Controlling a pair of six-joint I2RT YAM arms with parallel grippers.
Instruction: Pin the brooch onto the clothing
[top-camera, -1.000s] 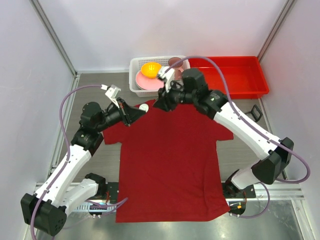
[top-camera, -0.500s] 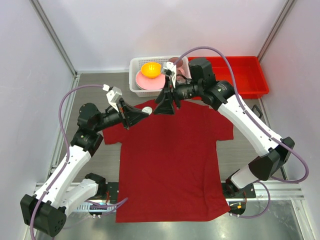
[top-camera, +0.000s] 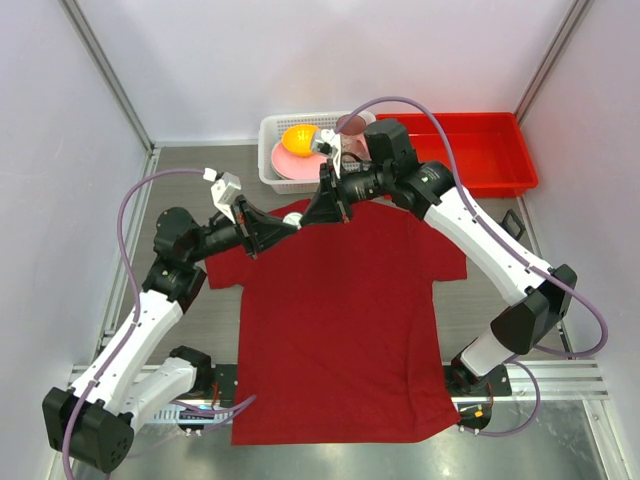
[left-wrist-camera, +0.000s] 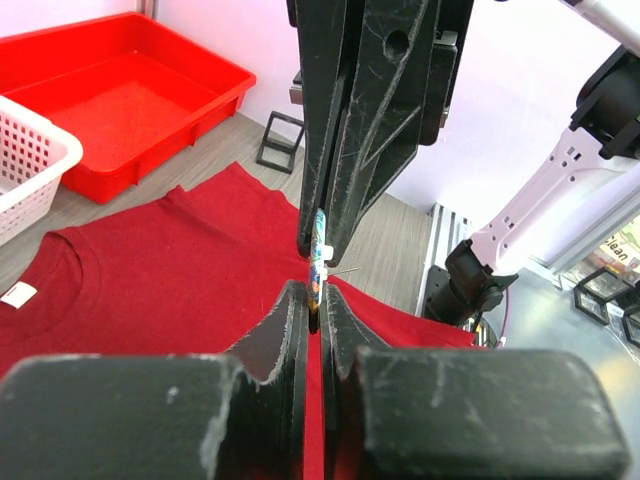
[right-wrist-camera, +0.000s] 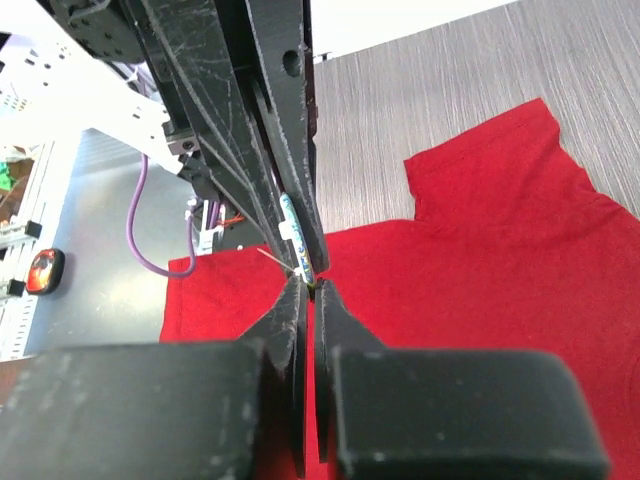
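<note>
The clothing, a dark red T-shirt (top-camera: 340, 320), lies flat on the table, and it also shows under the jaws in the left wrist view (left-wrist-camera: 150, 270) and the right wrist view (right-wrist-camera: 480, 250). Above its collar the two grippers meet tip to tip. The brooch (left-wrist-camera: 318, 255) is a thin disc seen edge-on, with its pin sticking out sideways. My left gripper (left-wrist-camera: 316, 300) is shut on one edge of it. My right gripper (right-wrist-camera: 312, 290) is shut on the opposite edge of the brooch (right-wrist-camera: 293, 225). From above, the brooch (top-camera: 293, 216) is only a pale speck between the tips.
A white basket (top-camera: 272, 135) holding an orange bowl (top-camera: 300, 137) stands behind the collar, with a red tray (top-camera: 480, 150) to its right. A small black stand (top-camera: 510, 225) sits off the shirt's right sleeve. The white neck label (left-wrist-camera: 18, 293) shows inside the collar.
My right gripper swung up off the collar, opened, moved left to meet the left gripper and shut on the brooch. The left gripper kept its grip and barely shifted.
</note>
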